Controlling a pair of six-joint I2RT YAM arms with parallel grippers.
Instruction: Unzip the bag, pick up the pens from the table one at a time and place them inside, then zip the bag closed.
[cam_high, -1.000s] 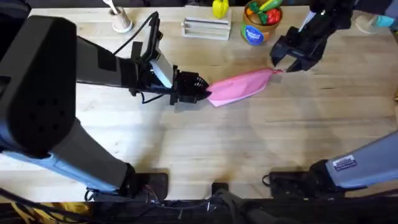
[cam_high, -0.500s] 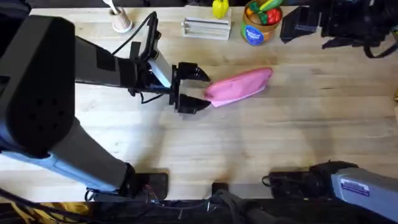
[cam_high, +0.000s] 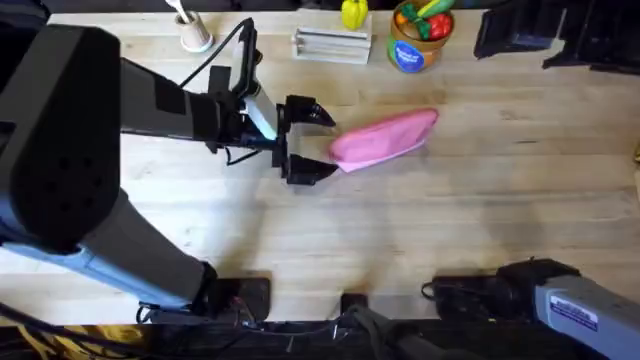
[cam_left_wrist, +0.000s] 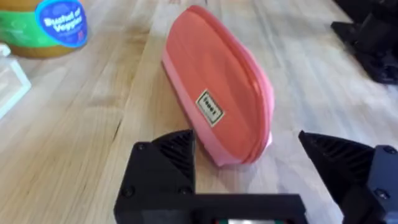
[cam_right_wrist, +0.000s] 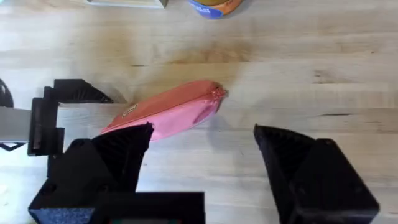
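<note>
Pale plank tabletop (cam_high: 420, 230) (visible grain)

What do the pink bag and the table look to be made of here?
The bag looks like soft woven fabric, matte: it bulges and tapers with stitched seams and a small sewn label. The table appears to be pale wood planks with a smooth, low-sheen finish: grain lines and plank joints show, though a laminate cannot be ruled out.

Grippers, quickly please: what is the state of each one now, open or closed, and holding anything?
Left gripper: open, holding nothing, its fingers apart at the end of the pink bag.
Right gripper: open, holding nothing, away from the bag.
</note>
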